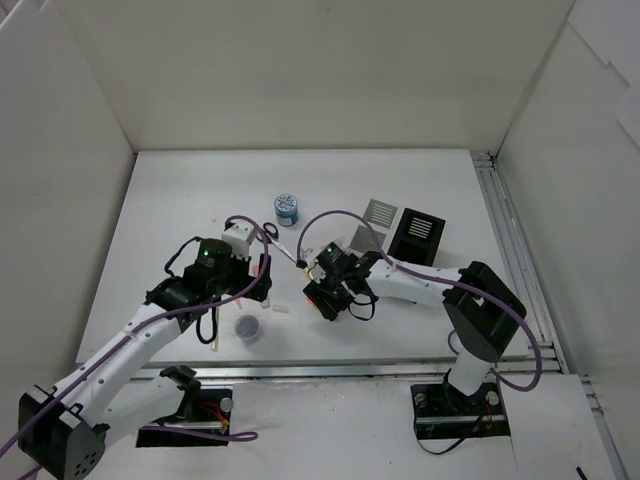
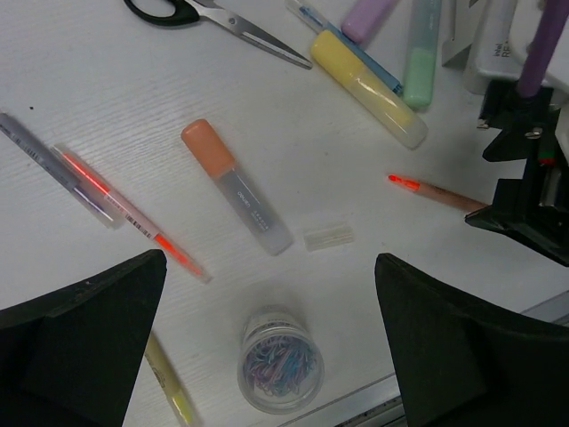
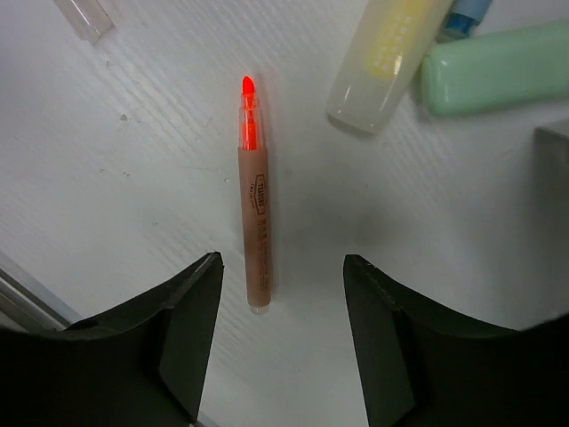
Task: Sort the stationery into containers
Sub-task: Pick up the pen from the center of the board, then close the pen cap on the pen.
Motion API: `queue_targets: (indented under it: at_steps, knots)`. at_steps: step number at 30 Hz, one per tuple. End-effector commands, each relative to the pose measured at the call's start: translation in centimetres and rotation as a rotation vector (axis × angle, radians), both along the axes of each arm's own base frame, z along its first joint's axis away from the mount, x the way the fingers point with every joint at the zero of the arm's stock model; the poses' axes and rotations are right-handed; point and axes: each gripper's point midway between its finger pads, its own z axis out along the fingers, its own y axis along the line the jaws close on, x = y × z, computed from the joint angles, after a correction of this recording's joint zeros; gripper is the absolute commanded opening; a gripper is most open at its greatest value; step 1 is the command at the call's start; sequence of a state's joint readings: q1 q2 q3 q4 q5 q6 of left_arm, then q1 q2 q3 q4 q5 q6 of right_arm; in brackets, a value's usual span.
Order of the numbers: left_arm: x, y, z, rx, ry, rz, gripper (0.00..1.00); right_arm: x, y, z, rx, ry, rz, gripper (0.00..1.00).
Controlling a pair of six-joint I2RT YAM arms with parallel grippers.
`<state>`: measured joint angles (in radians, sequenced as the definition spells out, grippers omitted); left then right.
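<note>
Near the middle of the worktop (image 1: 170, 200), the right claw (image 3: 283, 285) hangs with its fingers apart over a thin orange pen (image 3: 253, 213) lying flat and untouched, so picking up this pen looks like the step in hand. The next move calls for dropping down astride the barrel, closing across it, then carrying it to the black mesh holder (image 1: 417, 232). The left claw (image 2: 271, 294), also spread and empty, hovers above an orange marker (image 2: 236, 187).

Right wrist view: orange-tipped pen (image 3: 254, 213) lies flat at centre, tip pointing up; yellow marker (image 3: 391, 53) and green marker (image 3: 498, 67) lie upper right.
</note>
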<state>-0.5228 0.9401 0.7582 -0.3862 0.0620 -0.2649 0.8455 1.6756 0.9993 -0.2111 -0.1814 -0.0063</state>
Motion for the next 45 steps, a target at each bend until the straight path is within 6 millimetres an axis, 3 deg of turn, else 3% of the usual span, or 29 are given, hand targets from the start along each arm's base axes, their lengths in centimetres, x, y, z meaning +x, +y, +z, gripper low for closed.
queue_targets:
  at_steps: [1, 9, 10, 12, 13, 15, 17, 18, 19, 20, 21, 22, 24, 26, 27, 29, 30, 35, 36, 38, 39, 40, 41, 43, 45]
  knots:
    - [1.1, -1.4, 0.7, -0.022, -0.031, -0.037, 1.0, 1.4, 1.8, 1.0, 0.025, -0.059, 0.019, 0.52]
    - [1.3, -2.2, -0.9, 0.013, -0.001, -0.077, 1.0, 1.5, 0.7, -0.1, -0.048, -0.107, -0.015, 0.19]
    - [1.8, -2.4, -0.2, 0.017, -0.021, -0.083, 0.99, 1.4, 0.6, -0.1, -0.045, -0.108, -0.016, 0.08]
    - [2.7, -3.0, 1.1, 0.059, -0.085, -0.145, 0.99, 1.3, 0.8, 0.4, -0.024, -0.113, -0.012, 0.0]
    - [4.1, -3.7, 3.8, 0.055, -0.166, -0.175, 0.99, 1.3, 0.8, 0.6, -0.016, -0.121, -0.012, 0.0]
    - [5.8, -4.7, 6.3, 0.104, -0.261, -0.255, 0.99, 1.8, 1.2, 2.2, 0.03, -0.169, -0.021, 0.0]
    - [8.4, -5.7, 12.8, 0.201, -0.451, -0.354, 0.99, 2.1, 1.1, 4.2, 0.112, -0.206, -0.07, 0.0]
    - [8.8, -5.9, 11.9, 0.211, -0.429, -0.358, 0.99, 2.2, 1.2, 4.9, 0.147, -0.219, -0.08, 0.0]
    - [9.6, -6.0, 15.4, 0.244, -0.504, -0.374, 0.99, 2.3, 1.2, 5.8, 0.184, -0.234, -0.088, 0.0]
    - [10.0, -6.2, 16.2, 0.269, -0.526, -0.399, 0.99, 2.4, 1.2, 7.5, 0.247, -0.254, -0.105, 0.0]
    - [10.5, -6.9, 16.5, 0.292, -0.539, -0.444, 0.99, 2.3, 0.8, 7.7, 0.262, -0.253, -0.118, 0.0]
    - [10.7, -6.9, 17.9, 0.319, -0.568, -0.464, 0.99, 2.4, 0.5, 8.2, 0.279, -0.255, -0.132, 0.0]
    - [10.7, -7.4, 18.0, 0.384, -0.594, -0.563, 1.0, 2.9, -0.3, 10.0, 0.325, -0.283, -0.178, 0.0]
    - [9.5, -7.3, 17.7, 0.451, -0.614, -0.678, 0.99, 3.4, -1.3, 12.0, 0.37, -0.319, -0.235, 0.0]
    - [9.0, -7.3, 16.2, 0.454, -0.603, -0.735, 1.0, 3.5, -1.7, 12.4, 0.38, -0.329, -0.254, 0.0]
    - [8.6, -6.6, 15.6, 0.503, -0.634, -0.775, 1.0, 3.9, -2.7, 14.6, 0.426, -0.384, -0.322, 0.0]
    - [8.2, -6.2, 13.8, 0.514, -0.605, -0.805, 1.0, 4.0, -3.4, 15.0, 0.426, -0.395, -0.35, 0.0]
    - [6.0, -5.4, 9.6, 0.463, -0.527, -0.98, 0.99, 5.0, -7.4, 18.7, 0.446, -0.493, -0.546, 0.0]
    - [5.0, -6.2, 9.0, 0.413, -0.536, -1.075, 0.97, 5.1, -7.9, 19.1, 0.443, -0.5, -0.56, 0.0]
    - [3.9, -6.5, 5.8, 0.352, -0.408, -1.159, 0.89, 5.5, -8.9, 19.9, 0.445, -0.519, -0.604, 0.0]
    - [3.4, -7.3, 5.5, 0.293, -0.378, -1.194, 0.87, 5.6, -9.2, 20.2, 0.44, -0.521, -0.617, 0.0]
    - [2.7, -7.1, 2.6, 0.246, -0.213, -1.216, 0.86, 5.8, -9.6, 20.2, 0.43, -0.526, -0.637, 0.0]
    - [2.1, -7.1, 1.4, 0.214, -0.125, -1.234, 0.86, 5.8, -9.7, 20.2, 0.425, -0.53, -0.642, 0.0]
    - [2.1, -6.8, 0.6, 0.153, 0.0, -1.208, 0.82, 6.2, -10.3, 20.1, 0.404, -0.542, -0.67, 0.0]
    - [2.3, -7.6, -0.6, 0.094, -0.043, -1.218, 0.84, 6.4, -10.6, 19.9, 0.386, -0.546, -0.685, 0.0]
